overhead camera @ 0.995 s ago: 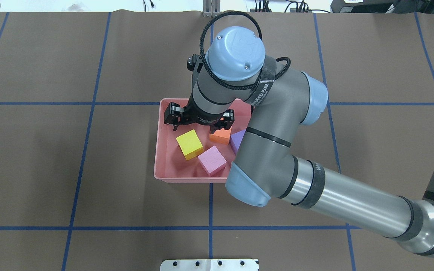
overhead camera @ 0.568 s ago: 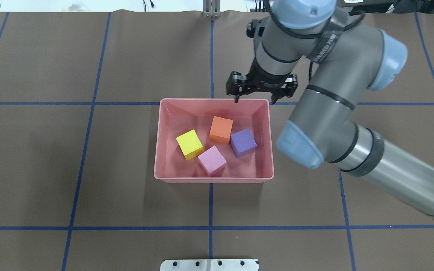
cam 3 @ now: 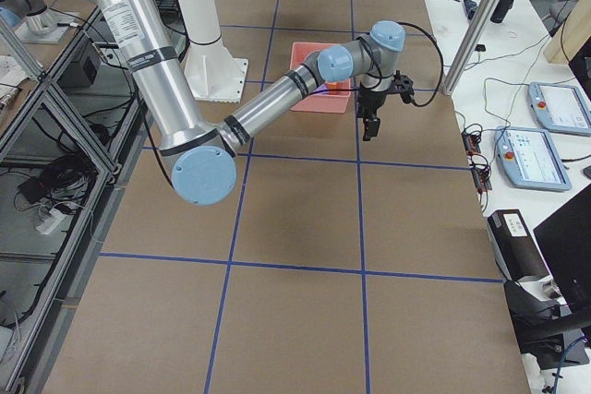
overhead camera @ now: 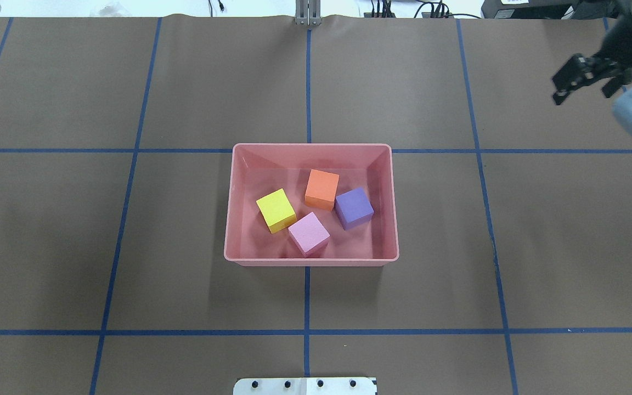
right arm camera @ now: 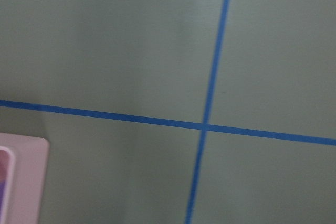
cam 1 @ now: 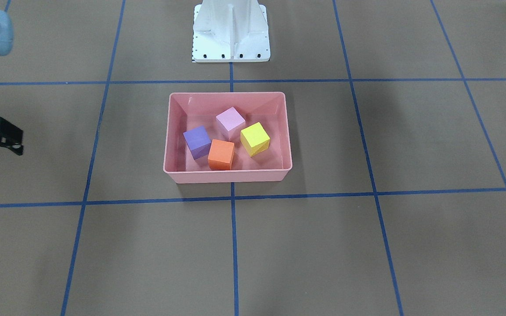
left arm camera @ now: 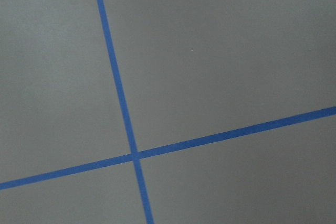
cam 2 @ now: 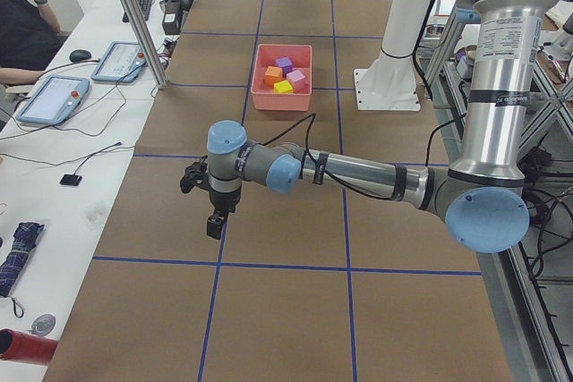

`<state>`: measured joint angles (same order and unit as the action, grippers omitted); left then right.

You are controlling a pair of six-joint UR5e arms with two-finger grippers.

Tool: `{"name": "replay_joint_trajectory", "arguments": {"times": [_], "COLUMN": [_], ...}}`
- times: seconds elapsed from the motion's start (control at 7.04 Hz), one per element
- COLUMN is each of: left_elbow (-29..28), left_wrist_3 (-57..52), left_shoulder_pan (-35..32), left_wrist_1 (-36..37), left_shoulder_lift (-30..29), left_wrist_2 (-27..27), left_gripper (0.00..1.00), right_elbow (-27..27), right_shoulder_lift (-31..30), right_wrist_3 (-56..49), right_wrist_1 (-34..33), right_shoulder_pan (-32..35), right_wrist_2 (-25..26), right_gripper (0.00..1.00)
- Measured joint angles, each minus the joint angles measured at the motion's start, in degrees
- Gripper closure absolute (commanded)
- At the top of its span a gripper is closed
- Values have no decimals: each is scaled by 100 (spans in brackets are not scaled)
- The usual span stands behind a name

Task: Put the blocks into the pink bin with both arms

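The pink bin (overhead camera: 310, 147) (cam 1: 226, 176) sits mid-table. All four blocks lie in it: yellow (overhead camera: 276, 210) (cam 1: 254, 138), orange (overhead camera: 322, 188) (cam 1: 221, 153), purple (overhead camera: 354, 207) (cam 1: 197, 141) and light pink (overhead camera: 308, 233) (cam 1: 230, 120). My right gripper (overhead camera: 585, 90) (cam 3: 369, 125) is open and empty, well away from the bin at the table's far right. In the right wrist view only a corner of the bin (right arm camera: 23, 182) shows. My left gripper (cam 2: 215, 219) shows only in the exterior left view, far from the bin, and it is open.
The white metal base (cam 1: 231, 35) (overhead camera: 305, 385) stands at the robot's edge of the table. Blue tape lines (left arm camera: 131, 156) cross the brown mat. Tablets (cam 2: 54, 100) (cam 3: 554, 108) and metal posts (cam 2: 134, 15) stand along the operators' side.
My right arm has swung away from above the bin to the far right. The four blocks have stayed where they lay.
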<state>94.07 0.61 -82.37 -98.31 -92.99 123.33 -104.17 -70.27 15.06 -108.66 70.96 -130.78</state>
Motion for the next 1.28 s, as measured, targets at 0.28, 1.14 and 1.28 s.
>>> {"name": "replay_joint_trajectory", "arguments": {"times": [0.28, 1.14, 1.28], "left_elbow": [-282, -574, -574], "left_wrist_3": [-533, -1052, -1046], "left_shoulder_pan": [-464, -709, -710], "left_wrist_1": [345, 457, 460], "left_shoulder_lift": [13, 261, 265], "left_wrist_2": [625, 1036, 1036], "left_gripper": [0, 0, 0], "right_elbow": [253, 1861, 1832], "right_shoulder_lift": [-983, -1945, -1923], "right_wrist_3": [-1334, -2359, -2292], "right_wrist_1": [387, 2497, 2388], "right_shoulder_pan": [879, 1994, 2025], "right_wrist_2": [-374, -35, -81], "right_gripper": [0, 0, 0]}}
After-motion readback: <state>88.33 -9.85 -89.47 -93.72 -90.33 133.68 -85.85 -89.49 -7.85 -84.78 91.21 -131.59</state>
